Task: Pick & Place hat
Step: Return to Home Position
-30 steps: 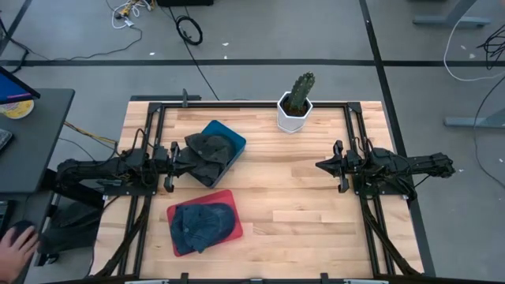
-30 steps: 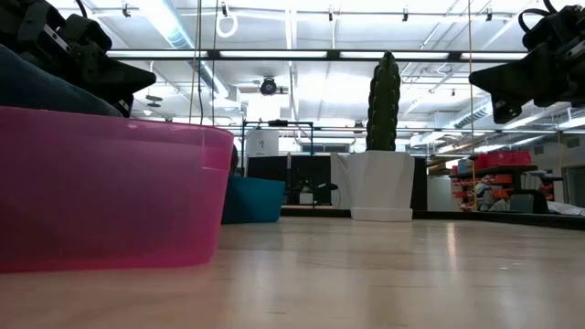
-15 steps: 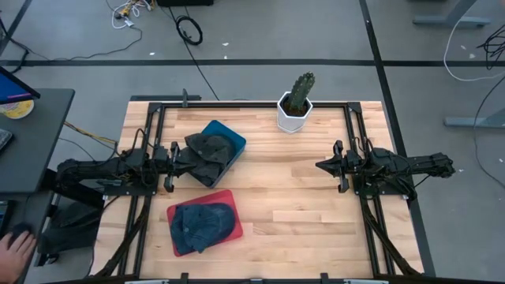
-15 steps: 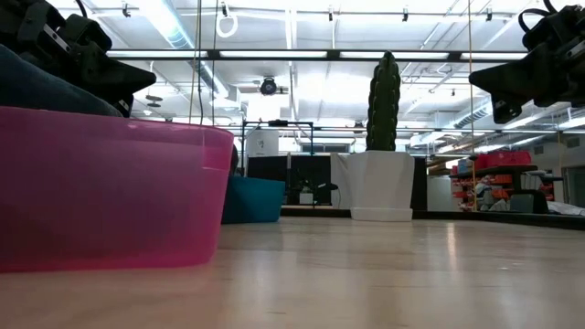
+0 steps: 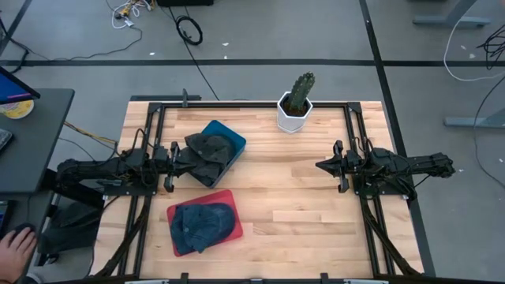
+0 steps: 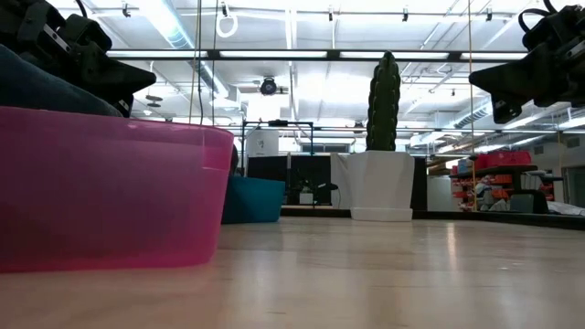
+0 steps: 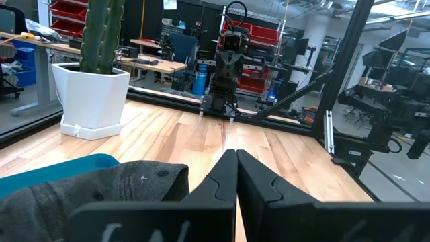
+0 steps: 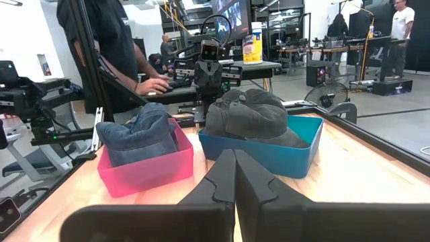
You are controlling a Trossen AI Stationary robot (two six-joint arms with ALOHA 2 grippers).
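Note:
A dark grey hat [image 5: 207, 152] lies draped over the blue bin [image 5: 227, 138] at the table's far left; it also shows in the right wrist view [image 8: 252, 115]. A blue denim hat [image 5: 202, 224] fills the pink bin [image 5: 237, 227] near the left front. My left gripper [image 5: 174, 155] hovers shut beside the grey hat's left side, its fingertips [image 7: 236, 156] together above the hat's cloth [image 7: 101, 191]. My right gripper [image 5: 321, 166] waits shut over the table's right side, clear of everything.
A cactus in a white pot [image 5: 295, 105] stands at the far edge, middle. Bare wooden tabletop [image 5: 300, 197] lies between the arms. A person [image 8: 107, 40] stands beyond the table's left side, with a hand [image 5: 14, 246] on a mouse there.

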